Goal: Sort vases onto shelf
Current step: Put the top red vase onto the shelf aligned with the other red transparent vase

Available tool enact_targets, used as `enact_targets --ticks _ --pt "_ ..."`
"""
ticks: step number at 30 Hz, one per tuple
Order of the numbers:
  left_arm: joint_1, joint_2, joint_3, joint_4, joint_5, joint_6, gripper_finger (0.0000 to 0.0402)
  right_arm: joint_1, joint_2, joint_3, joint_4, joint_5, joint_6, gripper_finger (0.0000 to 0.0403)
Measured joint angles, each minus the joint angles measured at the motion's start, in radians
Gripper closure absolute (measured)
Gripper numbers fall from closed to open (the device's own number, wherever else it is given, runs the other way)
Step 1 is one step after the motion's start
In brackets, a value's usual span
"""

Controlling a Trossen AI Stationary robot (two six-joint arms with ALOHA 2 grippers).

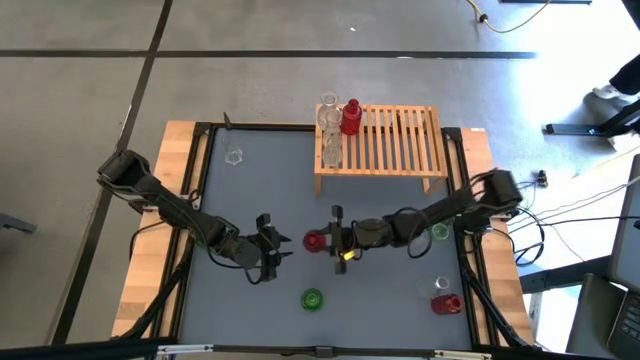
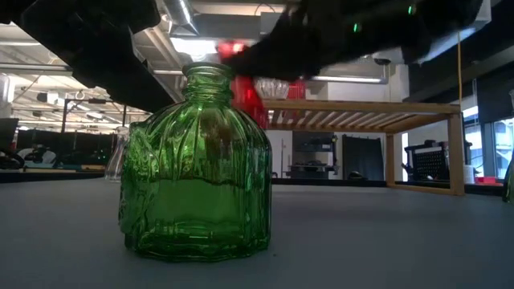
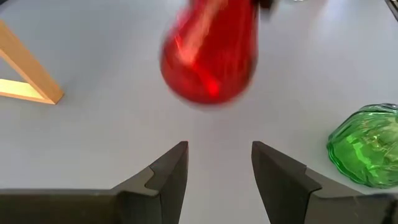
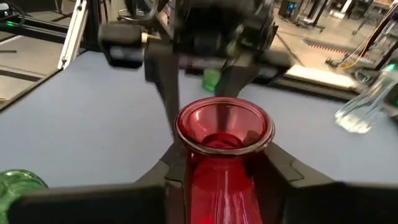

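Right wrist view: red vase (image 4: 222,149) sat pinched at the neck between the right gripper (image 4: 219,163) fingers, over mid-table. Left gripper (image 1: 268,250) faced it nearby, fingers spread, empty. Shelf (image 1: 392,140) stood well apart.

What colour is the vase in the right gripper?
Red: the vase sits between the right gripper's fingers, clearest in the right wrist view.

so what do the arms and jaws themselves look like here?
Both arms are dark, near-black jointed links with black cables trailing off the table sides. The left gripper ends in two flat, wedge-shaped dark fingers with stepped inner faces. The right gripper is the same build, with a small yellow tag at its wrist.
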Motion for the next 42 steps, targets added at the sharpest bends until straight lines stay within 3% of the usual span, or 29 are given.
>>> enact_targets --ticks 9,19,26,32,42 --pt "-0.001 0.000 0.000 0.004 0.002 0.000 0.0231 0.000 -0.279 0.000 -0.259 0.059 -0.055 0.0296" --pt "0.000 0.000 0.000 0.010 0.002 0.000 0.0231 -0.002 -0.597 0.000 -0.557 0.215 -0.062 0.0295" --pt "0.000 0.000 0.000 0.019 -0.016 0.007 0.0231 -0.103 -0.764 0.000 -0.669 0.236 -0.056 0.0295" --pt "0.001 0.000 0.000 0.022 -0.048 0.010 0.0231 -0.289 -0.792 0.000 -0.680 0.100 -0.053 0.0295" --pt "0.002 0.000 0.000 0.023 -0.050 0.035 0.0231 -0.594 -0.675 0.000 -0.594 -0.164 -0.010 0.0294"
